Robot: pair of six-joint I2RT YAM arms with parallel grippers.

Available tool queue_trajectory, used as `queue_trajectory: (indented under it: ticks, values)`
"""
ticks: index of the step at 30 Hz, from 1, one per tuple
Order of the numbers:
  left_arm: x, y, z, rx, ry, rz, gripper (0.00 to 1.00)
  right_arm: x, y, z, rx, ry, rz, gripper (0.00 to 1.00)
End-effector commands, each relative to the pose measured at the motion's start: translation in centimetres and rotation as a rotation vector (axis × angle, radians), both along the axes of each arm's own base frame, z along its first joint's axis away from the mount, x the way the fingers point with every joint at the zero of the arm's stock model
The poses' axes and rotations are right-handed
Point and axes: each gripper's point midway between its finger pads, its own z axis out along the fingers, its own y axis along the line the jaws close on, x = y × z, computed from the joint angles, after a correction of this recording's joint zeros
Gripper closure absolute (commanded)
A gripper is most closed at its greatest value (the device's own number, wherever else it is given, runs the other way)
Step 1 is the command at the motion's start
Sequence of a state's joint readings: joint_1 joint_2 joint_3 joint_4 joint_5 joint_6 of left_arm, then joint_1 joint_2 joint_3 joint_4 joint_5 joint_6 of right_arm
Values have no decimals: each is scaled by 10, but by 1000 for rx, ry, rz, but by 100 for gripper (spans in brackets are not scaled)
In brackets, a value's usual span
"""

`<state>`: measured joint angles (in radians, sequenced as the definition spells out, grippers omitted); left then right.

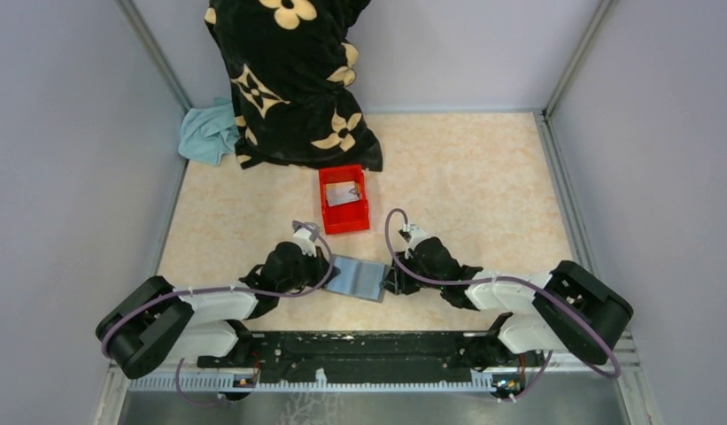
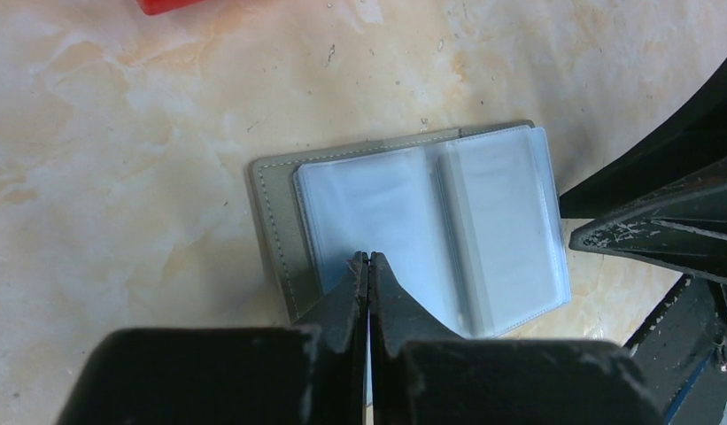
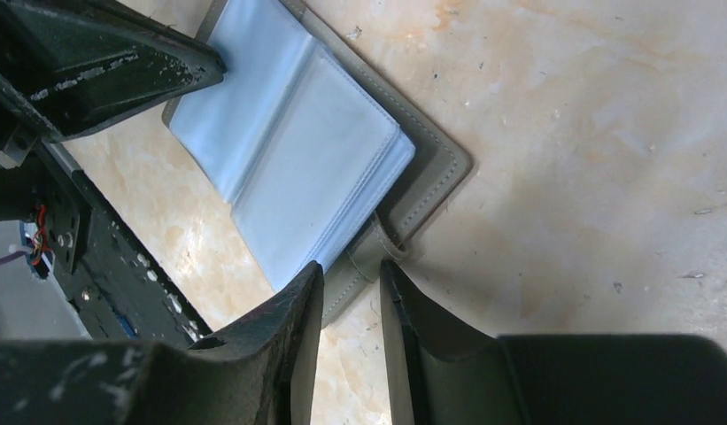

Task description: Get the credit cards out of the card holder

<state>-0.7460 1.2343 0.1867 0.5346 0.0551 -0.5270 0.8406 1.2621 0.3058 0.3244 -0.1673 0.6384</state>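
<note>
Left pincer closed on card holder, red bin beyond

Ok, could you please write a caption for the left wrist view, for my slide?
Left claw, shut, tips at the clear sleeves of the open card holder on the table.

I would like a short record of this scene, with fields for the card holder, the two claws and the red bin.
card holder: open, flat on table, clear sleeves up
left claw: shut, tips on a sleeve
right claw: slightly open at the holder's edge
red bin: beyond holder, cards inside
</note>
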Motion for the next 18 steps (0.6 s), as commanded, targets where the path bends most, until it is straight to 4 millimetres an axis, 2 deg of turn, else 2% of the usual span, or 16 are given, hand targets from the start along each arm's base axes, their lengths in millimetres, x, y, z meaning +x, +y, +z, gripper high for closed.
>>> queue_trajectory:
  ticks: [1, 4, 9, 15, 18]
  values:
    - [-22, 10, -19, 33, 77, -19, 100, 7, 21, 17, 92, -35, 19, 72]
    - [-26, 11, -17, 15, 83, -19, 100, 11, 25, 21, 105, -47, 20, 80]
    - [-33, 12, -15, -6, 93, -19, 100, 20, 27, 22, 76, -70, 9, 100]
    - [-41, 16, -15, -38, 105, -7, 99, 32, 31, 29, 88, -87, 12, 100]
    - [-44, 16, -16, -56, 112, -5, 99, 32, 35, 38, 112, -99, 32, 100]
